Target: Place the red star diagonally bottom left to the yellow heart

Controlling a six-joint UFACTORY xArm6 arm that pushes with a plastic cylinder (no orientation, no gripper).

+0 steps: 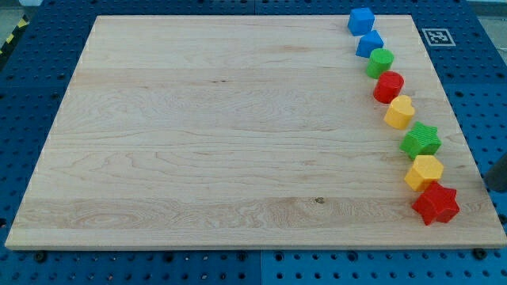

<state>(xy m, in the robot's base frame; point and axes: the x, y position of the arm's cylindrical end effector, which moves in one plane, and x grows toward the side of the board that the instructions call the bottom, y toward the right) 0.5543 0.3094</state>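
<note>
The red star (436, 204) lies near the board's bottom right corner, at the lower end of a column of blocks. A yellow block that looks like the heart (399, 112) sits higher in that column, up and to the left of the star. A green star (421, 141) and a second yellow block, roughly hexagonal (424, 172), lie between them, and the hexagonal one touches the red star. A dark rod shows at the view's right edge. My tip (487, 187) is right of the red star and slightly above it, apart from it.
Further up the column are a red round block (388, 86), a green block (380, 62) and two blue blocks (369, 43) (360, 20). The wooden board (222, 142) lies on a blue perforated table. A tag marker (438, 36) sits at the board's top right corner.
</note>
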